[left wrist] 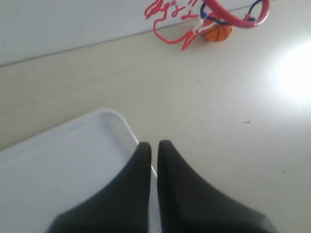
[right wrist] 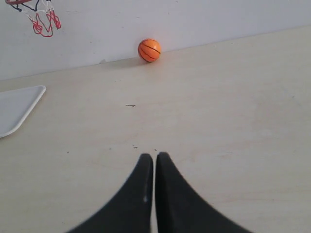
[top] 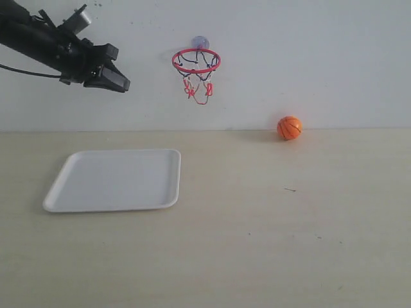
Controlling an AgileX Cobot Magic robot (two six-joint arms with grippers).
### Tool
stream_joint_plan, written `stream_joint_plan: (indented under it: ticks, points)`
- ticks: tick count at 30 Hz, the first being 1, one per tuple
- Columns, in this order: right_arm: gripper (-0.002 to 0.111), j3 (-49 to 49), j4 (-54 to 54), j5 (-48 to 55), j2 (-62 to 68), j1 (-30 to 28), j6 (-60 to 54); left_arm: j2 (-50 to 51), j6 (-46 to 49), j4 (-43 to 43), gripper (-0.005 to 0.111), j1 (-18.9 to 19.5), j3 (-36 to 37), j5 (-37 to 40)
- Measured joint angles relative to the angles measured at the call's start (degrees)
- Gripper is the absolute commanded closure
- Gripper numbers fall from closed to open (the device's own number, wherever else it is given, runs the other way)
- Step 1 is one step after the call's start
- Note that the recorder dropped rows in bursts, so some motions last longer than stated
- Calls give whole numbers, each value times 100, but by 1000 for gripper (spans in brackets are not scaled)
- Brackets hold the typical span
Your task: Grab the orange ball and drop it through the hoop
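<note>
The orange ball rests on the table against the back wall, right of centre; it also shows as the orange ball in the right wrist view and the orange ball behind the net in the left wrist view. The hoop hangs on the wall by its bluish suction cup, net dangling. My left gripper is raised high at the left, shut and holding nothing; in its own view the left gripper hovers over the tray's edge. My right gripper is shut and holding nothing, well short of the ball, and is not in the exterior view.
A white tray lies on the table at the left, below the left arm; the white tray also shows in the right wrist view. The pale wooden table runs back to a white wall.
</note>
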Motion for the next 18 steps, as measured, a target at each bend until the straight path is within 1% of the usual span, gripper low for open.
stream_joint_plan:
  ticks: [4, 7, 11, 13, 14, 16, 17, 18]
  points:
    - [107, 0, 0, 0, 0, 0, 0, -486, -111, 210, 103, 0, 783, 26]
    - [107, 0, 0, 0, 0, 0, 0, -948, -139, 289, 103, 0, 1587, 26]
    - [107, 0, 0, 0, 0, 0, 0, -1761, -57, 217, 103, 0, 3177, 9]
    - [107, 0, 0, 0, 0, 0, 0, -2193, 170, 9, 103, 0, 4042, -193]
    - [107, 0, 0, 0, 0, 0, 0, -2500, 399, -199, 103, 0, 4645, -410]
    - [107, 0, 0, 0, 0, 0, 0, -2909, 795, -543, 103, 0, 5467, -792]
    - [107, 0, 0, 0, 0, 0, 0, -3202, 1025, -845, 103, 0, 6083, -1012]
    - [107, 0, 0, 0, 0, 0, 0, -3386, 1263, -1060, 103, 0, 6488, -1228]
